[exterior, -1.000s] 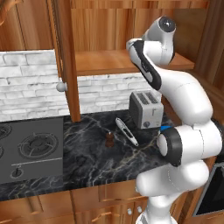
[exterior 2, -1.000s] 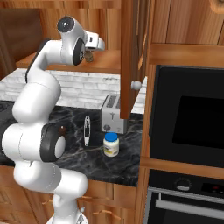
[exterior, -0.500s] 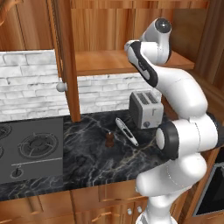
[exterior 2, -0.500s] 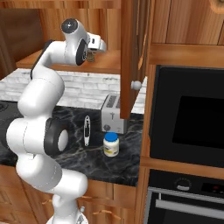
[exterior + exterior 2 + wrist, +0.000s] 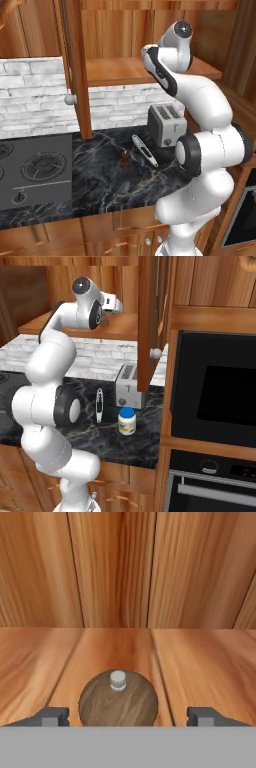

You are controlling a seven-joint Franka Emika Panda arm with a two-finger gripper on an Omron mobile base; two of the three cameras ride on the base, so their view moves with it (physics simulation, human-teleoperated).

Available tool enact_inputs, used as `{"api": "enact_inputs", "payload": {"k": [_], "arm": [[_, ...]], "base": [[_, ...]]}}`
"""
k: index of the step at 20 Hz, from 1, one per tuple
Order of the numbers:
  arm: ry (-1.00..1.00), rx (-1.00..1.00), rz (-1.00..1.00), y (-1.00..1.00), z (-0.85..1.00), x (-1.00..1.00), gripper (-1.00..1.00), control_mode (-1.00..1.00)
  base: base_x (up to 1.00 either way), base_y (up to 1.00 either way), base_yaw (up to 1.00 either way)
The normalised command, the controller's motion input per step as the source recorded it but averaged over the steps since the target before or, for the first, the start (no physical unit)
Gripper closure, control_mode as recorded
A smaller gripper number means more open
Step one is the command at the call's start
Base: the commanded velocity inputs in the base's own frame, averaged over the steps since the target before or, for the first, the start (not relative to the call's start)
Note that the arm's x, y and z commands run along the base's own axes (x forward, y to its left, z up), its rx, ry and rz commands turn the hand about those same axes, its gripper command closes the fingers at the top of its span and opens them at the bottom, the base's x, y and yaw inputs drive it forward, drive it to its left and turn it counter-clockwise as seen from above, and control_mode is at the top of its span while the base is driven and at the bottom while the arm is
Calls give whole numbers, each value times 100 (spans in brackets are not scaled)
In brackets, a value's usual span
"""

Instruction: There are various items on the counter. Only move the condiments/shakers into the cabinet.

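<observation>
Left base view: I had the arm reaching up into the open wall cabinet (image 5: 150,70), wrist over the plank shelf, because that was where the shakers belonged. The cabinet door (image 5: 75,70) stood swung out with its pale knob (image 5: 70,99) facing the stovetop (image 5: 30,170). Down on the worktop (image 5: 100,170) one dark wooden shaker (image 5: 125,157) stood upright, apart from the arm and not yet moved. Just beside it lay the thin silver-black utensil (image 5: 145,150), and the silver toaster (image 5: 166,125) sat against the brick wall; I judged both should stay, being no condiments.

Right base view: the gripper (image 5: 116,306) sat above the shelf, pointing inward; I couldn't read the jaw gap from here. The blue-lidded white jar (image 5: 127,421) stood on the worktop in front of the toaster, near the utensil, waiting its turn by my reckoning.

Hand view: I was looking along the gripper (image 5: 129,716) at the shelf planks and the cabinet's back wall. A brown wooden mill shaker (image 5: 119,699) with a small pale top knob sat between the two finger tips (image 5: 54,716). The tips stood spread well to either side of it with clear gaps, not pinching it. My read: this shaker was delivered onto the shelf and let go, with one shaker and the jar left.
</observation>
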Motion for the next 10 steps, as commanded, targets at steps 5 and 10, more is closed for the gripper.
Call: {"api": "enact_inputs", "payload": {"k": [5,10], "arm": [[0,0,0,0,0,-16,-100,-100],[-20,0,-2,-8,-6,-100,-100,-100]], "base": [[0,0,0],[0,0,0]]}}
